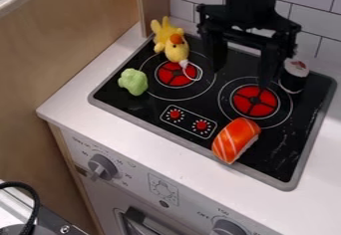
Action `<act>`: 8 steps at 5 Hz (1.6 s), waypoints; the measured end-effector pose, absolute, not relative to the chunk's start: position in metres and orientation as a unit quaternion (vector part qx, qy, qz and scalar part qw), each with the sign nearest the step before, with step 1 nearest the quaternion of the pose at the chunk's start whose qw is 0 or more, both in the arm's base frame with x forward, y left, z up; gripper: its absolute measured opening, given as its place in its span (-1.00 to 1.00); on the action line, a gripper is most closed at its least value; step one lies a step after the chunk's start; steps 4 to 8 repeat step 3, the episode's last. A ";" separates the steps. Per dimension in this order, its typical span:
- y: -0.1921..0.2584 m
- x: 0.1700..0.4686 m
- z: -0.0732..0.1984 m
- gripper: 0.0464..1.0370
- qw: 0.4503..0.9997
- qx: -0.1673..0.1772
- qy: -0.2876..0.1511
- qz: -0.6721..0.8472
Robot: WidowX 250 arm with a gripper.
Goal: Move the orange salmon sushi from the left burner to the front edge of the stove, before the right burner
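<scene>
Item: one black gripper point(241, 78), empty, its fingers spread above the toy stovetop point(153, 110) near a toy maki roll point(293, 75), apparently steadied by its flat base; plush yellow bird point(176, 49), green toy vegetable point(133, 81) and toy salmon nigiri point(236, 139) spaced apart, presumably for separate access.

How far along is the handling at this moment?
Looks done: no step can be confirmed; the orange sushi piece, green toy and dark roll rest on the cooktop, the yellow plush bird towards its back. In hand: nothing; the gripper hangs open above. Left: these placements alone don't settle it.
</scene>
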State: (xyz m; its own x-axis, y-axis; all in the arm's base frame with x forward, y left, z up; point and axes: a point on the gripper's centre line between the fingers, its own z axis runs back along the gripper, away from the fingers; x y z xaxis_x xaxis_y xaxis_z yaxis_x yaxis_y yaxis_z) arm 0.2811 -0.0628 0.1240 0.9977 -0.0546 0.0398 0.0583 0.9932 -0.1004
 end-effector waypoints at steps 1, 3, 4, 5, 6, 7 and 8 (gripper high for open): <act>-0.049 0.293 0.135 0.93 0.998 -0.048 -0.030 -0.006; -0.015 0.310 0.139 0.93 0.999 -0.043 -0.021 0.014; -0.015 0.310 0.139 0.93 0.999 -0.043 -0.021 0.014; -0.015 0.310 0.139 0.93 0.999 -0.043 -0.021 0.014; -0.015 0.310 0.139 0.93 0.999 -0.043 -0.021 0.014; -0.015 0.310 0.139 0.93 0.999 -0.043 -0.021 0.014; -0.015 0.310 0.139 0.93 0.999 -0.043 -0.021 0.014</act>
